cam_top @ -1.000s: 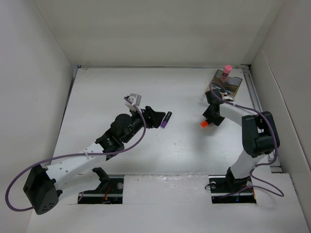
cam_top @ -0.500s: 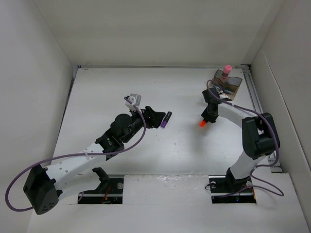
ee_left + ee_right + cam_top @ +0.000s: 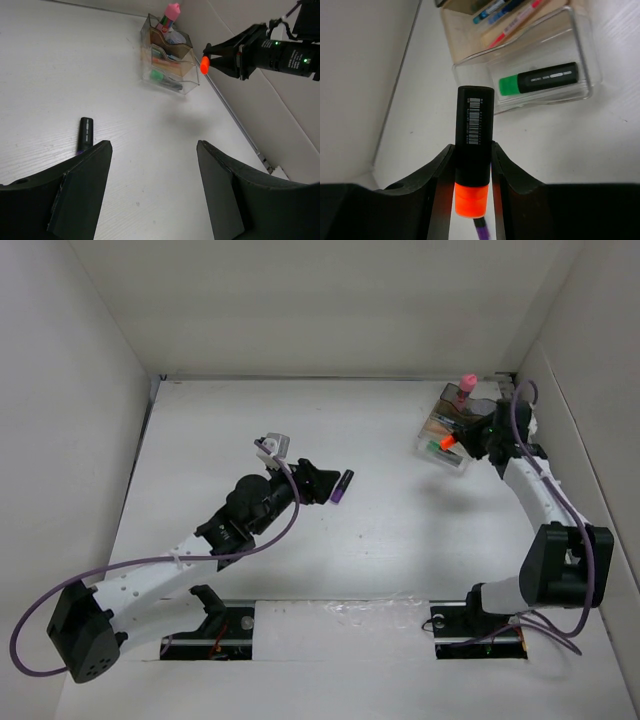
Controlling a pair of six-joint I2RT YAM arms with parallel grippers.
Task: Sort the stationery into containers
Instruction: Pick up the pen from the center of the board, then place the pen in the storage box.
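Moved since a second ago: the right gripper (image 3: 474,159), formerly low over mid-table, is now recorded beside the smoky-brown organiser (image 3: 478,412) at the far right corner. The orange-tipped marker (image 3: 475,127) is clamped between its two fingers, orange end away from the wrist camera and black barcoded barrel nearer to it. In the left wrist view the marker is held in the air, apart from the organiser. Which compartment lies beneath it cannot be told. From above, only the orange tip is made out; the barrel is lost against the gripper.

The left gripper (image 3: 152,165) is unchanged in place, jaws spread with nothing between them. A dark marker (image 3: 85,134) lies flat on the table (image 3: 380,540) just ahead of one finger, and a purple end is noted from above.

A green-tipped marker (image 3: 540,80) lies flat in the lowest front compartment. Thin pens (image 3: 502,9) in the step behind are cut off by the upper frame edge. The pink-capped bottle (image 3: 170,12) stands upright at the rear, its body obscured by the tinted wall. A purple blur under the orange tip in the right wrist view could not be identified.
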